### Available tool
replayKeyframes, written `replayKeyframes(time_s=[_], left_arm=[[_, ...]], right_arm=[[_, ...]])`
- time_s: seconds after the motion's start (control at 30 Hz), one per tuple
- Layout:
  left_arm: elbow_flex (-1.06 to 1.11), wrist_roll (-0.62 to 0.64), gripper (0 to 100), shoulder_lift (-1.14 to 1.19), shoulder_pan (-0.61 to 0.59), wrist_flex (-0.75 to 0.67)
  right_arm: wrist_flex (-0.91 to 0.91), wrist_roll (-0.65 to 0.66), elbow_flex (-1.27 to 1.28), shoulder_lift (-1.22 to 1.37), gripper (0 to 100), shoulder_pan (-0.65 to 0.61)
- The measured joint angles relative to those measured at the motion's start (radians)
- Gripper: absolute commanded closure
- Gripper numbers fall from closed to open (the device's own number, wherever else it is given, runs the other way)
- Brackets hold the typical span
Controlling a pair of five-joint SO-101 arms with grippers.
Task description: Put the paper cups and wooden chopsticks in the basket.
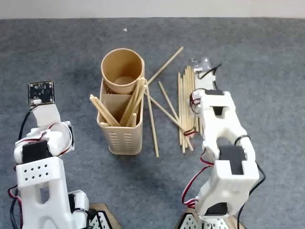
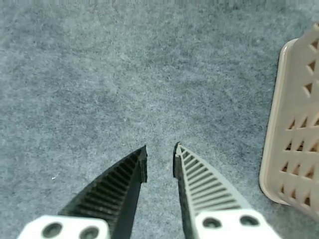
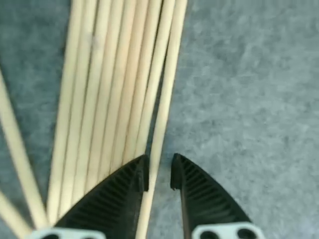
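Observation:
A beige slotted basket stands in the middle of the grey carpet. A paper cup sits upright in its far end, and several wooden chopsticks lean inside. More chopsticks lie in a bundle to the right of the basket, under my right arm. My right gripper hangs low over that bundle, slightly open, with the outermost chopstick running between its tips. My left gripper is over bare carpet left of the basket, narrowly open with nothing between its fingers.
Loose chopsticks lie scattered between the basket and the bundle, one long stick along the basket's right side and another angled away past the cup. Open carpet lies to the left and beyond the cup.

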Motion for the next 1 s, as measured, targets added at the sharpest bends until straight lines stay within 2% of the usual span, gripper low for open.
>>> replayKeyframes(time_s=[0.2, 0.3, 0.43, 0.57, 0.67, 0.8, 1.0], left_arm=[[0.000, 0.000, 88, 0.000, 0.000, 0.000], [0.000, 0.000, 88, 0.000, 0.000, 0.000], [0.000, 0.000, 88, 0.000, 0.000, 0.000], [0.000, 0.000, 88, 0.000, 0.000, 0.000], [0.000, 0.000, 88, 0.000, 0.000, 0.000], [0.009, 0.000, 88, 0.000, 0.000, -0.003], [0.023, 0.000, 88, 0.000, 0.000, -0.026]], right_arm=[[0.000, 0.000, -0.025, 0.061, 91.9, 0.006], [0.000, 0.000, -0.034, 0.080, 99.8, 0.011], [0.000, 0.000, -0.035, 0.081, 99.3, 0.021], [0.000, -0.081, -0.028, 0.015, 99.3, 0.023], [0.002, -0.141, -0.026, -0.127, 99.3, 0.018], [0.002, -0.195, 0.035, -0.463, 99.3, -0.032], [-0.048, -0.238, 0.101, -0.973, 99.3, -0.235]])
